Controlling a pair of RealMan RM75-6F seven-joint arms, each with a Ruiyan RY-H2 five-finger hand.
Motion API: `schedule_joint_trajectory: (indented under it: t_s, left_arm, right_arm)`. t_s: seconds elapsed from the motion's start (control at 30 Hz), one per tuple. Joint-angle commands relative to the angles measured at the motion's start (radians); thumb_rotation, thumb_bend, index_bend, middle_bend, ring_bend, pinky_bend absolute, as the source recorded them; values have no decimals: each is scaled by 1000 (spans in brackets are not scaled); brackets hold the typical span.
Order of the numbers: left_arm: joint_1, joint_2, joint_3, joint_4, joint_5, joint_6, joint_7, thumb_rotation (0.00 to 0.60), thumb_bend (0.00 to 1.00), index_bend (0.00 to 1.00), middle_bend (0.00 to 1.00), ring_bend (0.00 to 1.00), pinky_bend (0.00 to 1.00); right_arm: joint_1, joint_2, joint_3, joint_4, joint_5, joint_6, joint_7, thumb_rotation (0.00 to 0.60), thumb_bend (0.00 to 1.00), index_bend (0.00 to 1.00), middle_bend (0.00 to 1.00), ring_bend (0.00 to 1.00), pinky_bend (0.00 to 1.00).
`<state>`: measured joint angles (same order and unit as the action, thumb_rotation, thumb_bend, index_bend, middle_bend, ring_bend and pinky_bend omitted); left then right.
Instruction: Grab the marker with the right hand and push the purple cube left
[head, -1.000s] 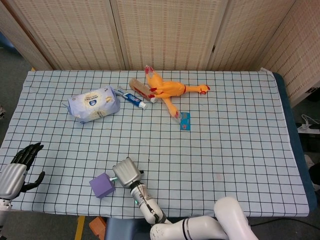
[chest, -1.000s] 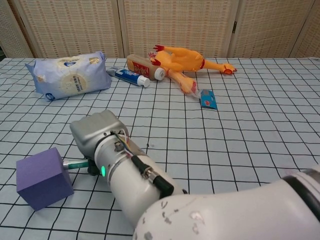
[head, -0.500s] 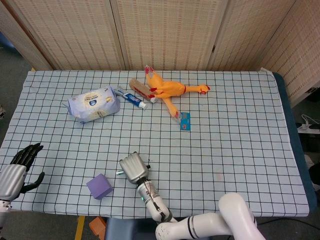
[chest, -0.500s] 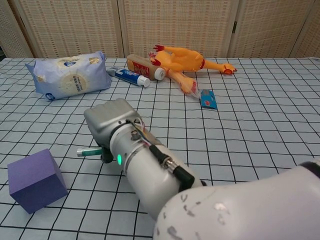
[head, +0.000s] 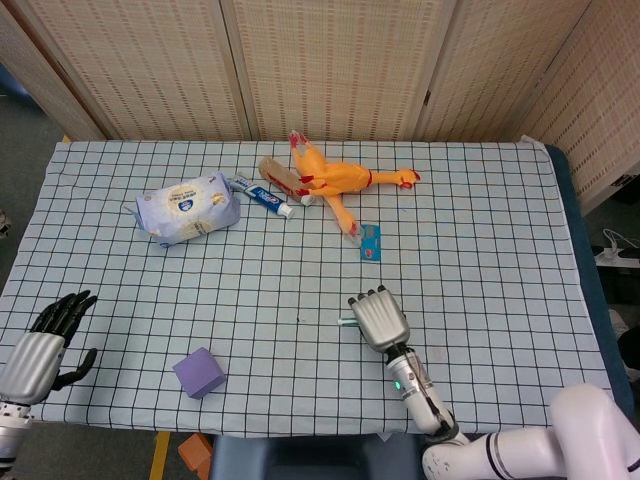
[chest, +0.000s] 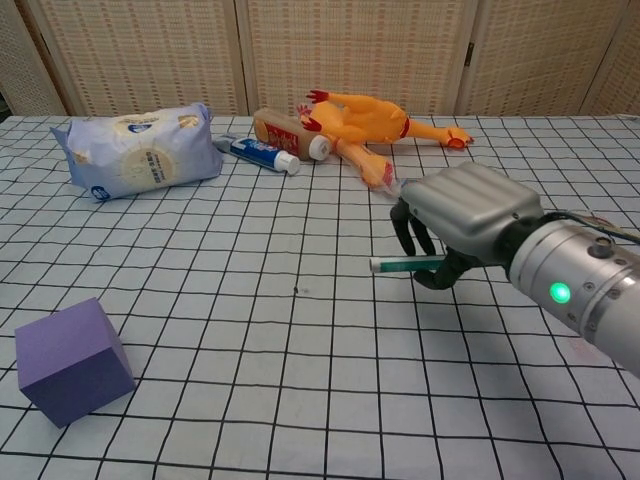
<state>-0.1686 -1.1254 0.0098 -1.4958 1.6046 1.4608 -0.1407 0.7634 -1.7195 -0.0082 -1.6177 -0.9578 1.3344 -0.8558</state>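
Observation:
The purple cube (head: 200, 372) (chest: 72, 361) sits near the front left of the checked cloth. My right hand (head: 378, 318) (chest: 465, 222) is well to its right, over the middle of the table, and grips a green marker (chest: 402, 264) (head: 346, 321) whose tip sticks out to the left. A wide stretch of cloth separates marker and cube. My left hand (head: 45, 341) hovers over the table's front left corner with its fingers spread and nothing in it.
At the back lie a pale blue wipes pack (head: 187, 208) (chest: 134, 148), a toothpaste tube (head: 262, 196), a brown bottle (chest: 283, 130), a rubber chicken (head: 340, 180) (chest: 362, 123) and a small blue packet (head: 371, 243). The table's front edge runs just below the cube.
My right hand has swung far to the right with the marker, away from the cube. The cube slid a little left and then stayed put. The left hand barely moved.

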Motion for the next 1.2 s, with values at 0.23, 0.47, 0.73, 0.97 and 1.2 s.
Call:
schedule_joint_trajectory:
  t_s: [0.23, 0.47, 0.73, 0.97, 1.2]
  left_arm:
    - [-8, -17, -2, -16, -12, -26, 54, 600, 441, 0, 0, 0, 100]
    - [-3, -15, -1, -19, -7, -13, 57, 600, 441, 0, 0, 0, 100]
    - [21, -11, 4, -25, 16, 38, 78, 600, 440, 0, 0, 0, 100]
    - [42, -27, 8, -38, 31, 72, 154, 600, 441, 0, 0, 0, 100]
    - [51, -46, 17, -49, 53, 84, 219, 600, 440, 0, 0, 0, 100]
  right_arm:
    - [-129, 36, -81, 211, -164, -105, 323, 600, 364, 52, 272, 237, 464]
    - [-199, 114, -100, 157, -287, -66, 496, 600, 349, 0, 46, 4, 288]
    - [-408, 404, -199, -45, -581, 325, 598, 600, 270, 0, 4, 0, 121]
    - [-583, 489, -229, 61, -634, 498, 695, 600, 239, 0, 0, 0, 0]
    - [-595, 546, -191, 37, -615, 427, 768, 600, 237, 0, 0, 0, 0]
